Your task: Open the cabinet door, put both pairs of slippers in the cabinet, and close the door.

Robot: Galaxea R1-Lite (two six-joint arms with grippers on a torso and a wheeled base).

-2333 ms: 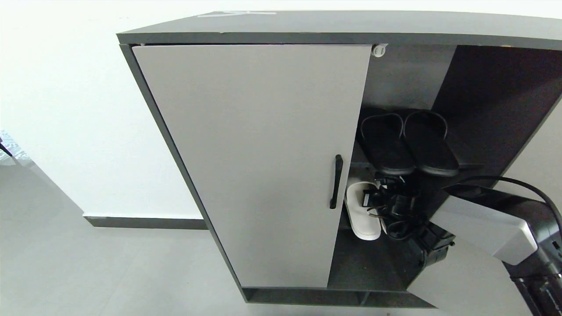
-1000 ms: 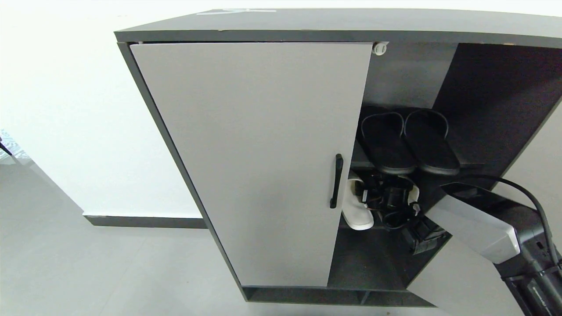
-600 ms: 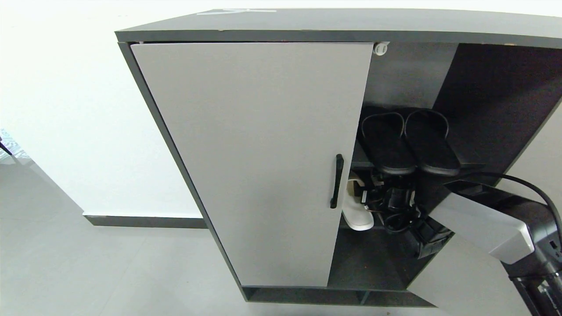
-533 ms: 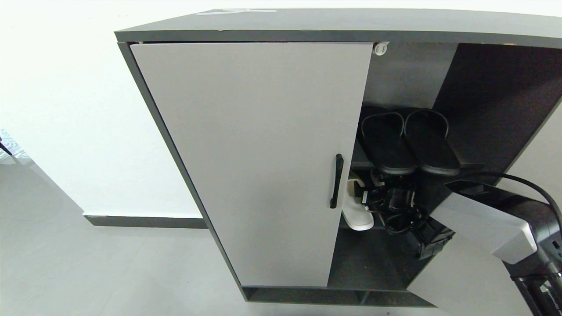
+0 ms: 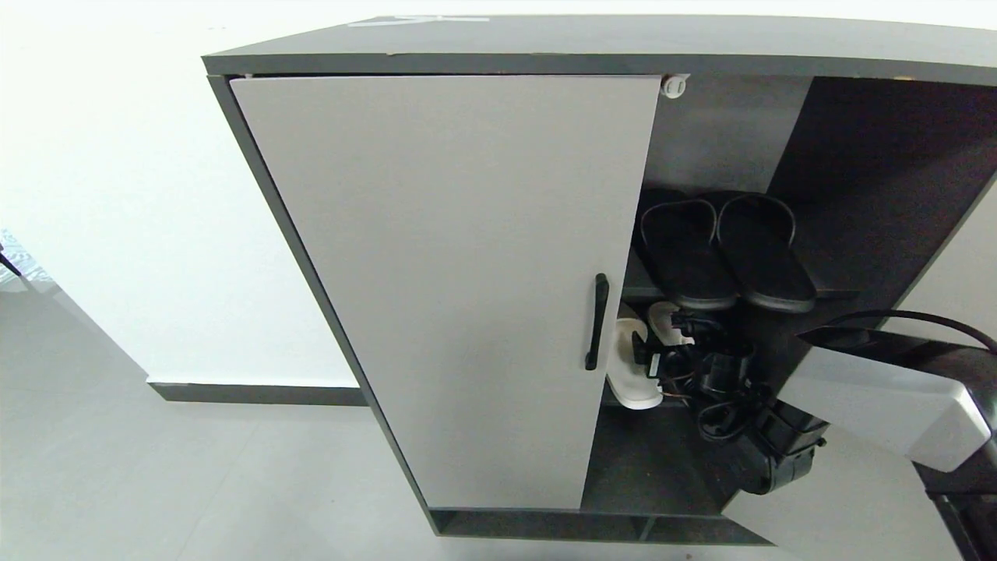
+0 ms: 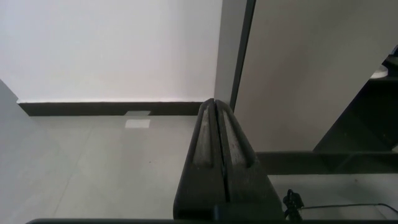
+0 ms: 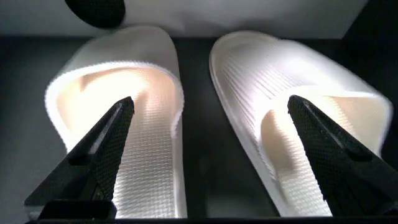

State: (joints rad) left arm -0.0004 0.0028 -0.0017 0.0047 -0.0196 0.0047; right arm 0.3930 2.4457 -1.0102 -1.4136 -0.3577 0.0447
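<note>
You are facing a tall dark grey cabinet [image 5: 623, 39] that stands on a grey floor [image 5: 156, 467] against a white wall [image 5: 117, 195]. Its left door [image 5: 467, 273], a flat light grey panel with a slim black bar handle [image 5: 597, 321] near its right edge, is closed. The right door [image 5: 837, 506], of the same light grey, is swung open toward you on the right, so the right half of the cabinet's inside is exposed.

On the upper shelf [image 5: 829, 265] lies a pair of black rubber slippers [image 5: 724, 257], side by side and touching, with the heels at the near edge of the shelf. On the lower shelf [image 7: 199, 186], directly beneath the black pair, lies a pair of white ribbed foam slippers [image 5: 632, 382], side by side with a narrow dark gap between them.

Your right pincer [image 7: 210, 106] is inside the cabinet at that lower shelf, at the near ends of the white slippers. Its jaws are spread wide, with one black textured finger in front of each slipper, and they grip nothing. Whether the fingers touch the foam is hard to tell from these angles.

Your left pincer [image 6: 214, 112] is outside the cabinet and points toward the cabinet's left front edge and the wall beside it. Its two dark fingers are pressed flat together with nothing between them.
</note>
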